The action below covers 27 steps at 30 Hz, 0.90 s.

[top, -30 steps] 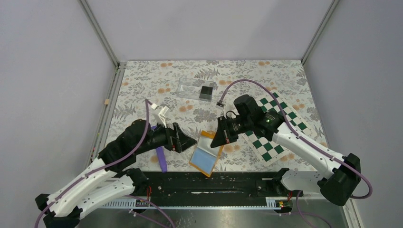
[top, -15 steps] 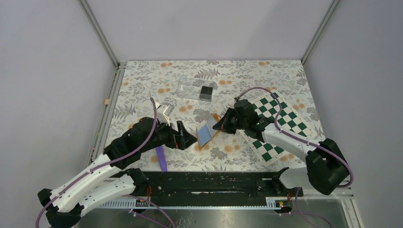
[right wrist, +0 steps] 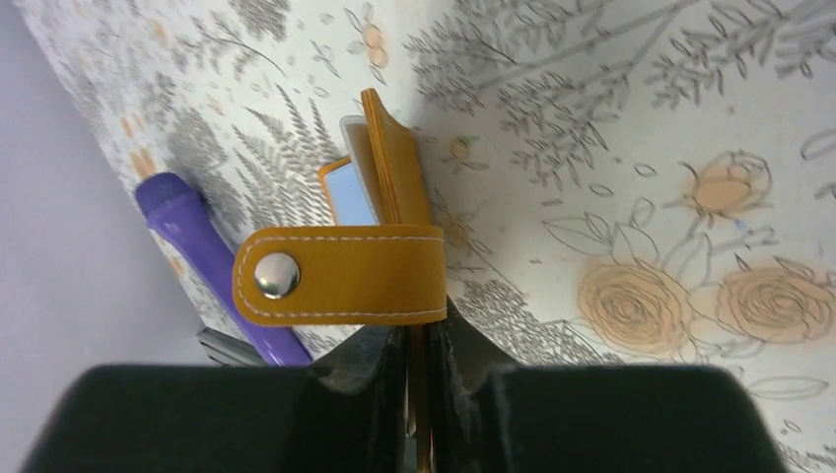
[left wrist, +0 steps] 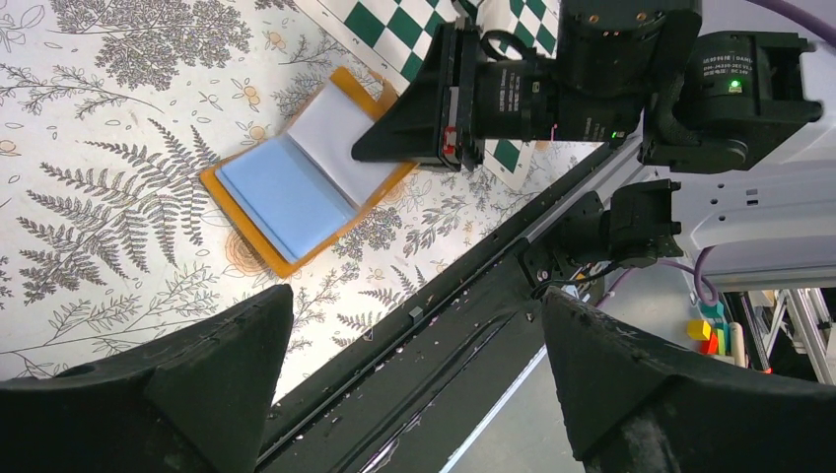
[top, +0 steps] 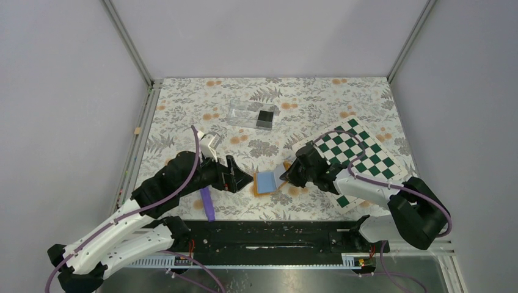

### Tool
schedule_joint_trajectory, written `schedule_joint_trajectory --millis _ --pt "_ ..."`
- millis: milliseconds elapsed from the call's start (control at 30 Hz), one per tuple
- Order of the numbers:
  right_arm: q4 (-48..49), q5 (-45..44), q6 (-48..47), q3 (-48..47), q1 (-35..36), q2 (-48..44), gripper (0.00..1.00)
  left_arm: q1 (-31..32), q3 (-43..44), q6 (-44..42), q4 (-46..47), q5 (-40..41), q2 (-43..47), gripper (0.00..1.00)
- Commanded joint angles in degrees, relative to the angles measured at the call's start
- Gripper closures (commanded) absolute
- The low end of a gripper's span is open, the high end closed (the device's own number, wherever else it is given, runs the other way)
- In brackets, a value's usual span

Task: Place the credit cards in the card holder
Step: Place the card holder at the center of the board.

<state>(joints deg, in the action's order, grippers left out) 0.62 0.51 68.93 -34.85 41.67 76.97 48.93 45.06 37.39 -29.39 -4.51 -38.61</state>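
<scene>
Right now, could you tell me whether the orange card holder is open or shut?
Open: the card holder has its covers parted, light blue pockets showing, and the right gripper pinches one cover.

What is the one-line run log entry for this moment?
left end effector: open, empty | right end effector: shut on card holder cover | card holder: open, blue pockets showing | credit card: in clear box

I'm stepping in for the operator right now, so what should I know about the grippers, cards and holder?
Left gripper: open, empty, beside the card holder.
Right gripper: shut on the holder's orange cover; holder lies open, blue lining up.
One dark credit card visible, in the clear box.
Done: holder is open.
To do: no card seen in the holder yet; fetch and insert cards.
</scene>
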Motion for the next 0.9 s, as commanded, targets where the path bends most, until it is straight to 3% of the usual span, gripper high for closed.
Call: schedule_joint_trajectory --millis 0,100,267,367,600,700,867 --pt "-5.3 -2.8 3.2 0.8 1.4 -1.8 0.82 -0.1 0.4 -1.2 3.1 0.0 1.0 0.05" --pt "-10.3 -3.5 3.1 0.6 1.5 -3.8 0.73 -0.1 0.4 -1.3 3.1 0.9 1.6 0.05" --pt "-16.6 -6.0 2.8 1.0 1.4 -9.2 0.27 -0.1 0.6 -1.3 2.5 1.9 0.9 0.05" --pt "-17.1 -5.8 0.1 0.7 1.2 -12.4 0.18 -0.1 2.1 -0.9 0.8 2.1 -1.3 0.04" --pt "-27.4 -6.7 -14.9 -9.2 1.2 -11.7 0.17 -1.0 5.3 -1.0 -2.0 0.2 -8.0 0.04" --pt "-30.5 -5.4 -21.9 -14.0 1.8 -9.4 0.25 -3.3 5.7 -0.1 -1.6 -2.8 -10.6 0.04" --pt "-26.5 4.1 -28.1 -17.4 2.9 -4.7 0.49 -9.1 6.0 1.1 0.5 -9.9 -14.8 0.04"
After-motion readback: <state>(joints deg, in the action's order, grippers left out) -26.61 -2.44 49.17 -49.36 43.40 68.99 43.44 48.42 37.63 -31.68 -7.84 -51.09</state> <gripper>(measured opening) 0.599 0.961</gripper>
